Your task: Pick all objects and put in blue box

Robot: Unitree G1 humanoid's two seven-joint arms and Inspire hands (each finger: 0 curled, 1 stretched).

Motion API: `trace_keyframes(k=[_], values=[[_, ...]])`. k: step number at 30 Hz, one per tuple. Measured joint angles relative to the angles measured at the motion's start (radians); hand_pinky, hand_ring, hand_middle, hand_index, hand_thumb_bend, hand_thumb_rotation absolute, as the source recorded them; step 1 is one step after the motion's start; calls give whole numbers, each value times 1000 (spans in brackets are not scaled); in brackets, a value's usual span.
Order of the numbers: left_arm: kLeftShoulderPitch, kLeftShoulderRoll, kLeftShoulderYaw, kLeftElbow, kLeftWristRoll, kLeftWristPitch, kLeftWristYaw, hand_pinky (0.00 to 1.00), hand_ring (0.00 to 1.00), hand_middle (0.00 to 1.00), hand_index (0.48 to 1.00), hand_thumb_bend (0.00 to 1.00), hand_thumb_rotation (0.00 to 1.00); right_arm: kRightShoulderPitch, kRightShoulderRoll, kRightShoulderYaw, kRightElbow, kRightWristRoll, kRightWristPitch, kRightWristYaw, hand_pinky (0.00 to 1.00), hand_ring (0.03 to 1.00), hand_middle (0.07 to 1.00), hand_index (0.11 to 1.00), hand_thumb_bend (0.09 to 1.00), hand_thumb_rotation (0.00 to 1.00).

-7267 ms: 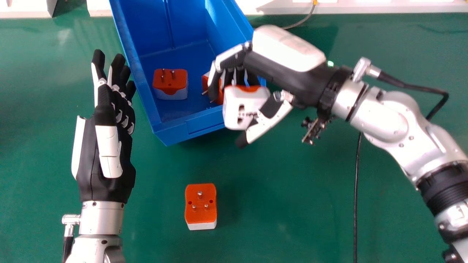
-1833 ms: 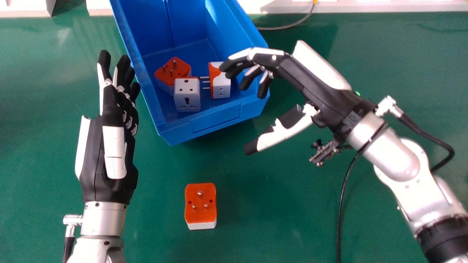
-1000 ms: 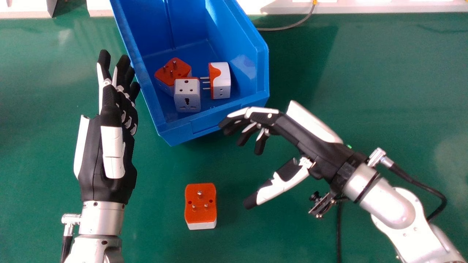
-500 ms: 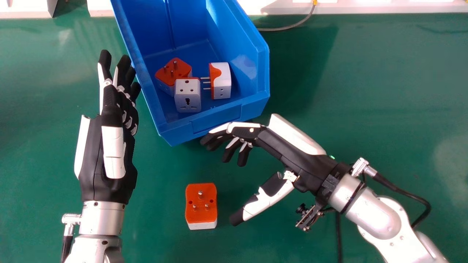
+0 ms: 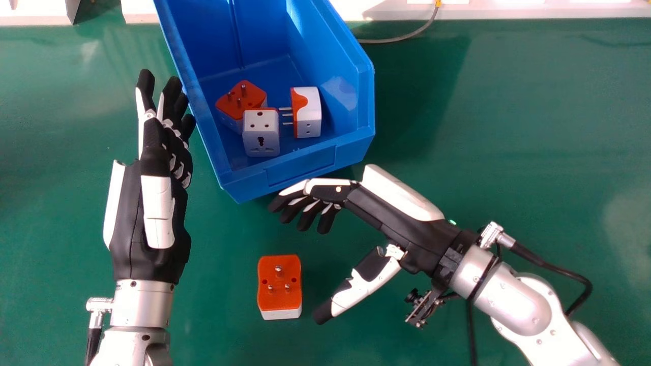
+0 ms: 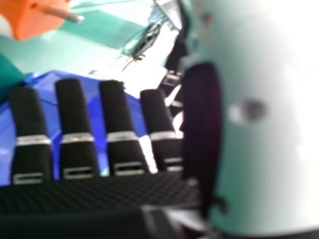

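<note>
Prongs (image 5: 278, 270) are pointing up from the loose adapter (image 5: 279, 297), lying on the bench (image 5: 218, 330) before the blue box (image 5: 305, 168). The right hand (image 5: 407, 229) is hanging nearby, spread and empty; a badly centred thumb (image 5: 351, 297) could be catching them, skewing the adapter. Beside the box, the straight-fingered left hand (image 5: 157, 208) could be nudging it.
</note>
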Motion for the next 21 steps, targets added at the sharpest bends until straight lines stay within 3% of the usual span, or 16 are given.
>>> trace_keyframes(k=[21], values=[[0, -5, 0, 0, 1, 0, 0, 1000, 1000, 1000, 1000, 871, 1000, -67, 28, 30, 66, -36, -4, -4, 561, 643, 707, 734, 954, 158]])
